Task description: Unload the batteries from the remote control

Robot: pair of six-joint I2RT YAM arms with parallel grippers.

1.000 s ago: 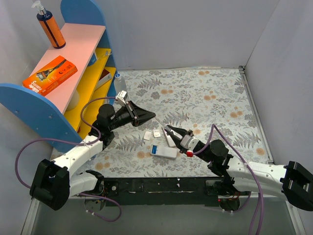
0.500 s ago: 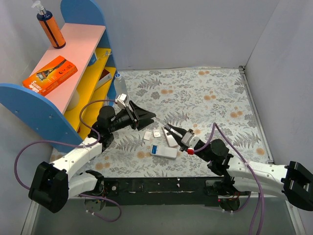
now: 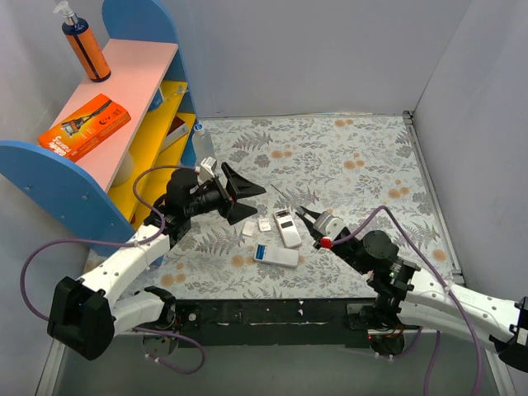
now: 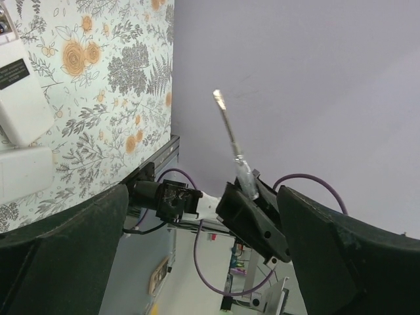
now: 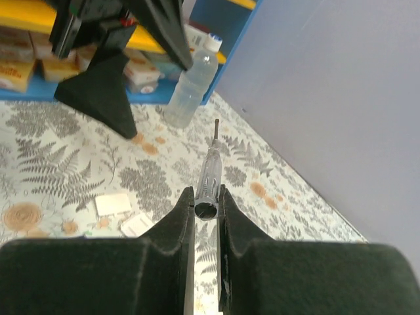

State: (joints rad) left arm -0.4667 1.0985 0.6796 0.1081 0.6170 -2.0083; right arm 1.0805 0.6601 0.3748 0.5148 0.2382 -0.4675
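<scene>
Two white remotes lie on the flowered table: one [image 3: 286, 228] angled upright, the other [image 3: 277, 256] below it, with blue batteries [image 3: 261, 252] showing at its left end. Two small white cover pieces [image 3: 248, 229] [image 3: 265, 223] rest beside them. My right gripper [image 3: 307, 215] [image 5: 205, 191] hovers just right of the upper remote, shut on a clear-handled screwdriver [image 5: 210, 172] that points away up-left. My left gripper [image 3: 241, 198] [image 4: 210, 262] hangs wide open above the cover pieces, holding nothing. In the left wrist view the screwdriver [image 4: 230, 134] sticks up from the right gripper.
A blue, pink and yellow shelf [image 3: 124, 107] stands at the left with an orange box [image 3: 84, 125] and a pump bottle [image 3: 85, 45] on top. A clear water bottle [image 3: 203, 145] [image 5: 190, 85] stands at its foot. Grey walls close off the back and right.
The left gripper has gone from shut to wide open. The right gripper has drawn back to the right off the upper remote, still holding the screwdriver.
</scene>
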